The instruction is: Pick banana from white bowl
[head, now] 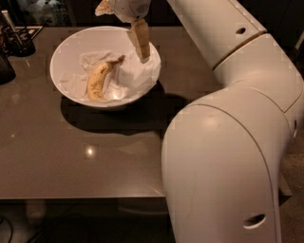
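Note:
The banana (99, 79), yellow with brown speckles and a dark stem tip, lies inside the white bowl (61, 56) on crumpled white paper (135, 76). The bowl stands at the back left of the dark table. My gripper (121, 34) hangs over the bowl's back right part, above and to the right of the banana's stem end. It is open and empty. One tan finger (140, 42) points down toward the paper. The other finger (101, 7) shows at the top edge. Neither touches the banana.
A dark holder with utensils (17, 40) and another dark object (4, 66) stand at the table's back left. My white arm (223, 142) fills the right and front right. The table's front edge (80, 195) runs along the bottom.

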Robot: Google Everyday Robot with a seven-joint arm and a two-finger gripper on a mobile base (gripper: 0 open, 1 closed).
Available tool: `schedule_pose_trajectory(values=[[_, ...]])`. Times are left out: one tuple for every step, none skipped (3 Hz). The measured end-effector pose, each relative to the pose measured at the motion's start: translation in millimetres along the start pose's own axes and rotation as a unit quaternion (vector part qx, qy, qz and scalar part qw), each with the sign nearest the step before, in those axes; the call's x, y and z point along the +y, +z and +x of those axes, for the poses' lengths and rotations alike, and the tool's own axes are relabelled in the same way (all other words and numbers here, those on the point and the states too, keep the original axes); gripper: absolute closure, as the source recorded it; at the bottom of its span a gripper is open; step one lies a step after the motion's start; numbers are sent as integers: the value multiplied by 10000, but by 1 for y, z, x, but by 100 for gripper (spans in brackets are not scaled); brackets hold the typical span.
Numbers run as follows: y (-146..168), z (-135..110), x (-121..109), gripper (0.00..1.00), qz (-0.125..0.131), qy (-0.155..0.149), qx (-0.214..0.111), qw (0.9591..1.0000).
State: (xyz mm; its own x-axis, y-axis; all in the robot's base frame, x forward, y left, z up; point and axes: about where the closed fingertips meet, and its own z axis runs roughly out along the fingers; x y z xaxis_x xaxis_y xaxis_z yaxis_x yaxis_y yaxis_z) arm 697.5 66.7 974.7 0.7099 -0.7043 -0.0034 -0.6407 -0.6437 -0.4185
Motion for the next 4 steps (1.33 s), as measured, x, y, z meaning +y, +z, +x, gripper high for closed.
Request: schedule_pose_trajectory(values=[[15, -13, 0, 0, -138, 27, -116, 9998], [28, -22, 2, 0, -236, 130, -240, 9993], [39, -27, 2, 17, -344, 160, -288, 9989], [47, -29, 1, 20, -406, 200, -339, 9984]])
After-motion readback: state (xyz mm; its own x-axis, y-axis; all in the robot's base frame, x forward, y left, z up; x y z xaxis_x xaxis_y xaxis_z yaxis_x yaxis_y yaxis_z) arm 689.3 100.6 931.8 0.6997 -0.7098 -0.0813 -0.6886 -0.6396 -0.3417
